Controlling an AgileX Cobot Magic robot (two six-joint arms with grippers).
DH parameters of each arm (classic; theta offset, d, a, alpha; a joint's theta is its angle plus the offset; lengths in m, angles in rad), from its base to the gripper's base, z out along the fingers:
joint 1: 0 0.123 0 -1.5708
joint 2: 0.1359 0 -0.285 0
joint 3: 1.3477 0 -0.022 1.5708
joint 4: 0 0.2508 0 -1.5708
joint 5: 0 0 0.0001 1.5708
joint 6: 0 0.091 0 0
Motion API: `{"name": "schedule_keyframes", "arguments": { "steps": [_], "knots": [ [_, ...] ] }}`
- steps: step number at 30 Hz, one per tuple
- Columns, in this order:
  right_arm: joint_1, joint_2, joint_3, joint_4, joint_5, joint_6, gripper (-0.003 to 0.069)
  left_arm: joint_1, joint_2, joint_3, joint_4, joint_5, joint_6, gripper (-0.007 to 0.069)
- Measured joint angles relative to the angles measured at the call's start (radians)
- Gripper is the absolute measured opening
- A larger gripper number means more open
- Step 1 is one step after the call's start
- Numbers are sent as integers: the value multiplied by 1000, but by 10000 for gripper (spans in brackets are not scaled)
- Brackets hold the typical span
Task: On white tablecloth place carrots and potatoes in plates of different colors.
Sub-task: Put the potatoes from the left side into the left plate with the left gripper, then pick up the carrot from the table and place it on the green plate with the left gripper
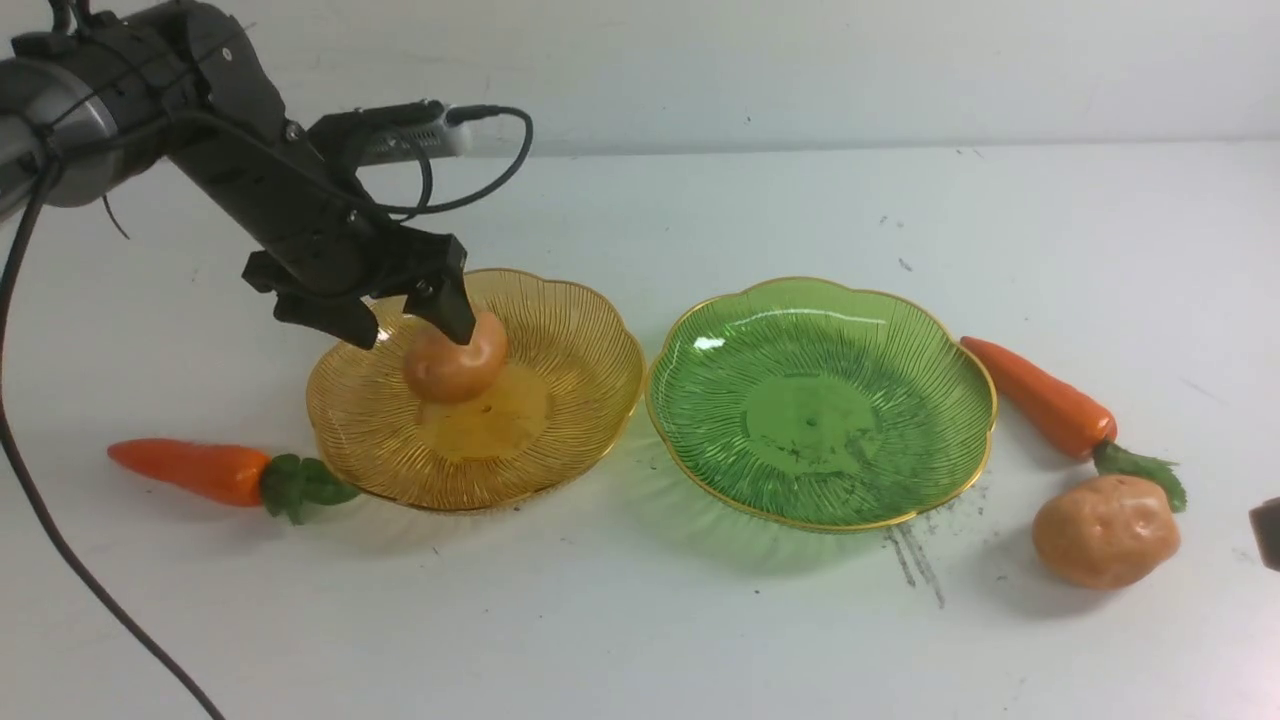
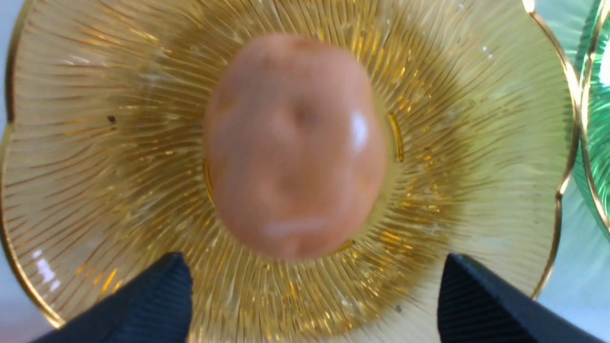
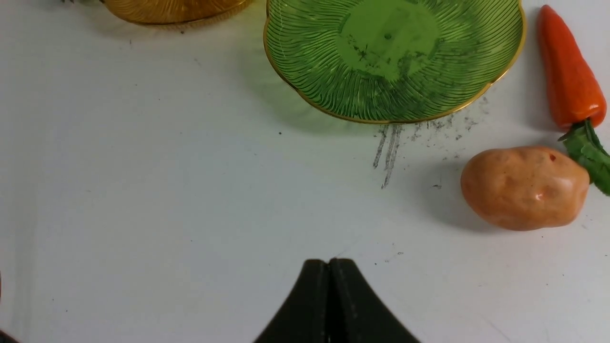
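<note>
On the white tablecloth (image 1: 600,620) an amber plate (image 1: 570,330) holds one potato (image 1: 455,365). My left gripper (image 1: 410,328) hovers just over it, open, with the jaws wide apart and clear of the potato (image 2: 295,143) in the left wrist view. The green plate (image 1: 820,400) is empty. One carrot (image 1: 195,470) lies left of the amber plate. The other carrot (image 1: 1045,395) and a second potato (image 1: 1105,530) lie right of the green plate. My right gripper (image 3: 329,262) is shut and empty above the bare cloth, near that potato (image 3: 524,188).
Grey scuff streaks (image 1: 915,560) mark the cloth in front of the green plate. The left arm's black cable (image 1: 60,560) trails down the left side. A white wall rises behind the table. Only a dark sliver of the right gripper (image 1: 1268,530) shows at the front view's right edge.
</note>
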Motion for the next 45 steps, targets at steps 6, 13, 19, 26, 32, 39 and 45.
{"name": "schedule_keyframes", "arguments": {
  "steps": [6,13,19,26,32,39,45],
  "knots": [
    [0,0,0,6,0,0,-13,1,9,-15,145,105,-176,565],
    [0,0,0,9,0,0,-13,59,-39,-14,346,129,-324,37],
    [0,0,0,10,17,0,-13,201,-86,39,348,135,-449,-3],
    [0,0,0,7,24,0,-13,279,-69,43,272,135,-534,36],
    [0,0,0,7,29,0,-13,278,5,43,257,133,-560,242],
    [0,0,0,7,39,0,-13,278,68,43,261,132,-626,563],
    [0,0,0,7,41,0,-13,278,127,43,269,129,-653,634]
  ]
}}
